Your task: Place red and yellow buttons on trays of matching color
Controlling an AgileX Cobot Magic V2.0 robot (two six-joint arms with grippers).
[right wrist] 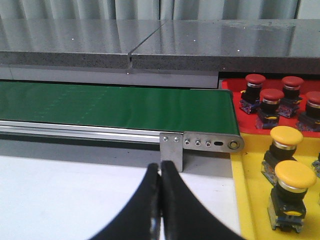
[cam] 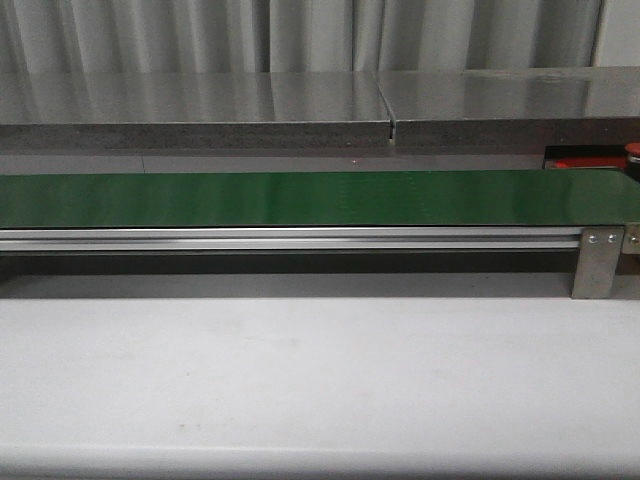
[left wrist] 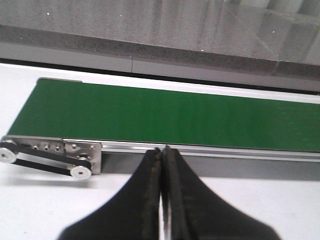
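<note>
Waiting: green belt (cam: pixel 300 198) bare; both tools, left (left wrist: pixel 162 150) and right (right wrist: pixel 160 167), closed, empty. 4 red buttons (right wrist: pixel 272 97) on red tray (right wrist: pixel 230 87), 2 yellow buttons (right wrist: pixel 295 175) on yellow tray (right wrist: pixel 250 200) beyond belt end. Best open tool before next button arrives.

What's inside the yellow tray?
Two yellow buttons stand in the yellow tray, by the belt. Red buttons sit in the red tray behind it. The picture's edge hides the rest of both trays.
</note>
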